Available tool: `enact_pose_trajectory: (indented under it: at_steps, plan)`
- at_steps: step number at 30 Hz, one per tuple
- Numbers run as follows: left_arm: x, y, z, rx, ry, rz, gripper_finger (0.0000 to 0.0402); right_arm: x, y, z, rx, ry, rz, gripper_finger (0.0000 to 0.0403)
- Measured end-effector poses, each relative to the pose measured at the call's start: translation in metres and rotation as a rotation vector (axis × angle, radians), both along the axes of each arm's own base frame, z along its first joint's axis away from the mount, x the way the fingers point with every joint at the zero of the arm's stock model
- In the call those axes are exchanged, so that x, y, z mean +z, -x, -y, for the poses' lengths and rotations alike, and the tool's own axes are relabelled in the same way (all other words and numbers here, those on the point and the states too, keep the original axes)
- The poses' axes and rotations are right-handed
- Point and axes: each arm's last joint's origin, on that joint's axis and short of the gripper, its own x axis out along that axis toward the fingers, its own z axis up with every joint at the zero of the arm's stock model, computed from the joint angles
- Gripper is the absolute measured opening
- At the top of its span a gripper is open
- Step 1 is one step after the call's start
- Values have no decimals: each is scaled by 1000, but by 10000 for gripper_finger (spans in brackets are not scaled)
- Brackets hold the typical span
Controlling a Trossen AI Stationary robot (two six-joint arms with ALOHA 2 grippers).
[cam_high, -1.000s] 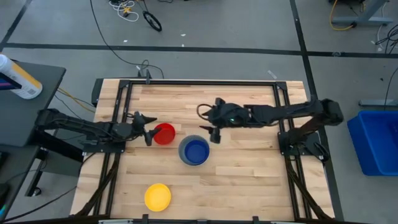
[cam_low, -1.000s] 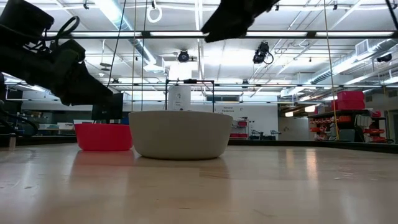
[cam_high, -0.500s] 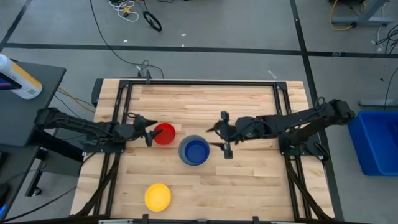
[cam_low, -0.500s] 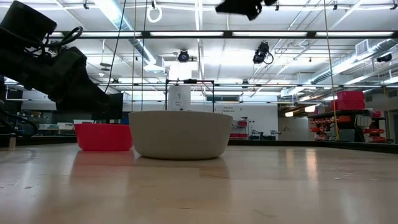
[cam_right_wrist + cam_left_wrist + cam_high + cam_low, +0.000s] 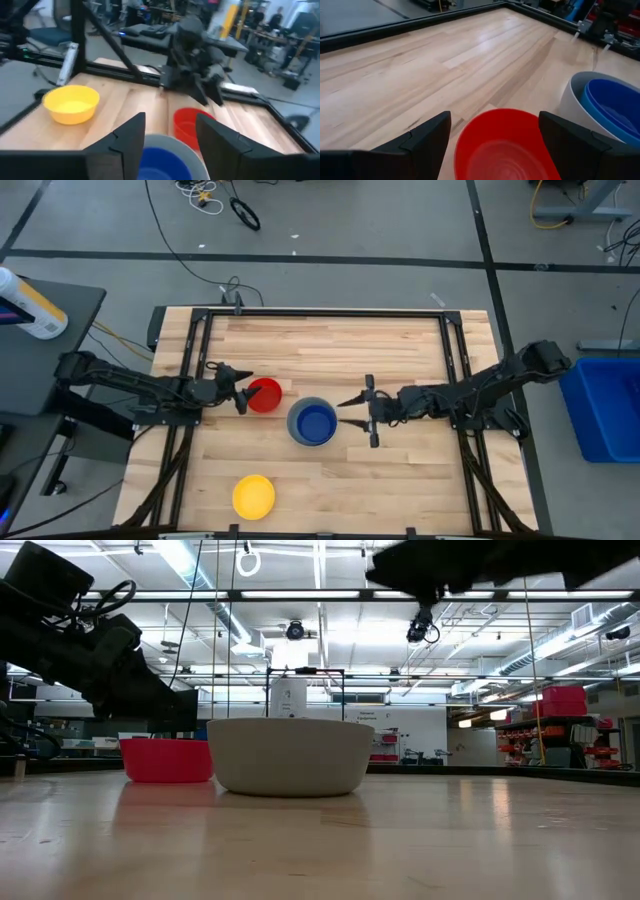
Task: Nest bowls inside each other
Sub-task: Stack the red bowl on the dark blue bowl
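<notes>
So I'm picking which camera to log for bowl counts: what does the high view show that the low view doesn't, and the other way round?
Only the high view shows the yellow bowl and the blue bowls nested inside the grey bowl; both views show the claws: the left claw open around the red bowl, the right claw open beside the grey one. Only the low view shows the grey bowl's side profile and the room behind the table. Both show the red and grey bowls on the wooden table.

From my remote seat, the grey bowl (image 5: 290, 755) hides its blue contents at table height; the red bowl (image 5: 502, 145) runs off the left wrist picture's edge.
</notes>
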Motion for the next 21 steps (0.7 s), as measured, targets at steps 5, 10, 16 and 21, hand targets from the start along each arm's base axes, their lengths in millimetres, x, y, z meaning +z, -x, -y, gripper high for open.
enact_pose_trajectory:
  at_steps: [5, 10, 16, 21]
  plan:
    - [0, 0, 0, 1, -10, -1, 307, -29, 19, 7, -10, -54, 13, 175]
    - [1, 0, -1, 15, -21, -1, 307, -35, 27, 11, -75, -154, 65, 174]
    - [1, 0, -1, 21, -28, -3, 307, -34, 28, 11, -80, -15, 89, 168]
    - [1, 0, -1, 21, -30, -4, 307, -32, 35, 5, -61, 78, 101, 159]
